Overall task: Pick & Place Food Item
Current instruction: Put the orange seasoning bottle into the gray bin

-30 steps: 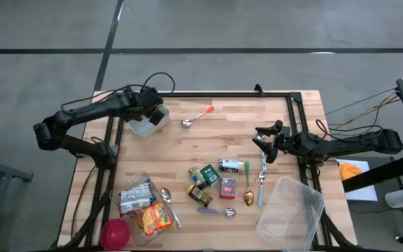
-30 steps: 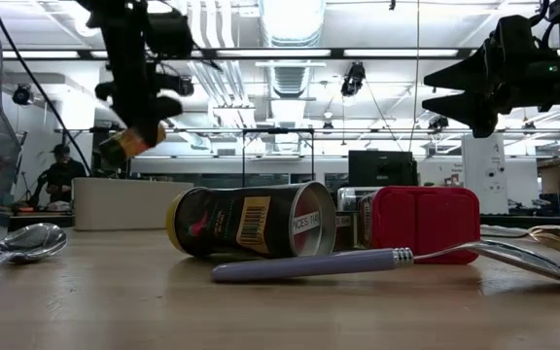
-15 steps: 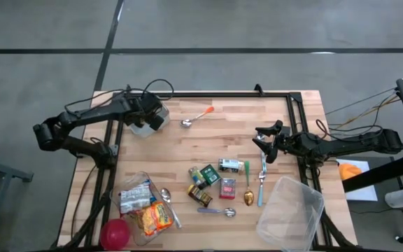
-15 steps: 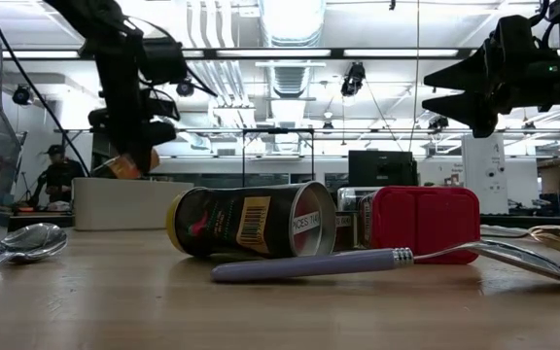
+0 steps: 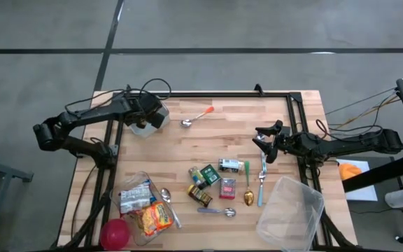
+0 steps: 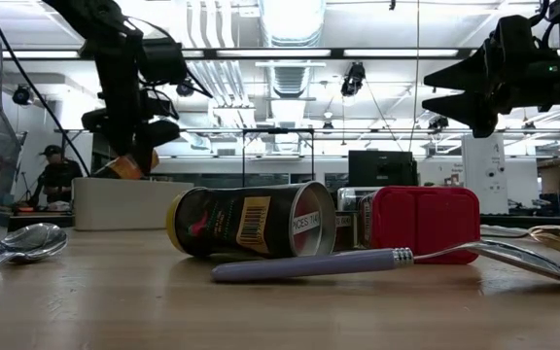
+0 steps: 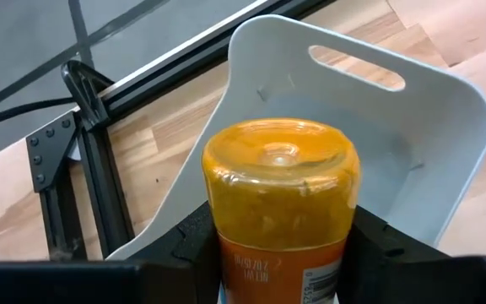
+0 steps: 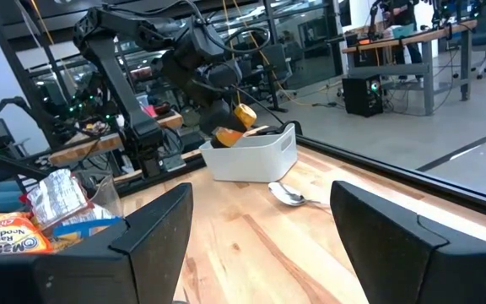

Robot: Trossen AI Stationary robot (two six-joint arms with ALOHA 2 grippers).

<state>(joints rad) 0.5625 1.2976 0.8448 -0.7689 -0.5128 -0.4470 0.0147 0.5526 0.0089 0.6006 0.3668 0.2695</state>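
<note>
Wooden table (image 5: 222,140) strewn with packets and spoons | left gripper (image 7: 281,253) pinching orange-labelled jar (image 7: 281,203), hovering above white bin (image 7: 412,160) | pick done, release pending | right gripper (image 5: 263,143) idle mid-table, fingers spread

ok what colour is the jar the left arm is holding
Orange-yellow jar, held over the white bin; the left wrist view shows it best.

The jar's (image 7: 281,203) lower part is cut off by the left wrist picture's edge. In the high view, the left gripper (image 5: 147,112) hides the bin's (image 5: 140,129) inside.
</note>
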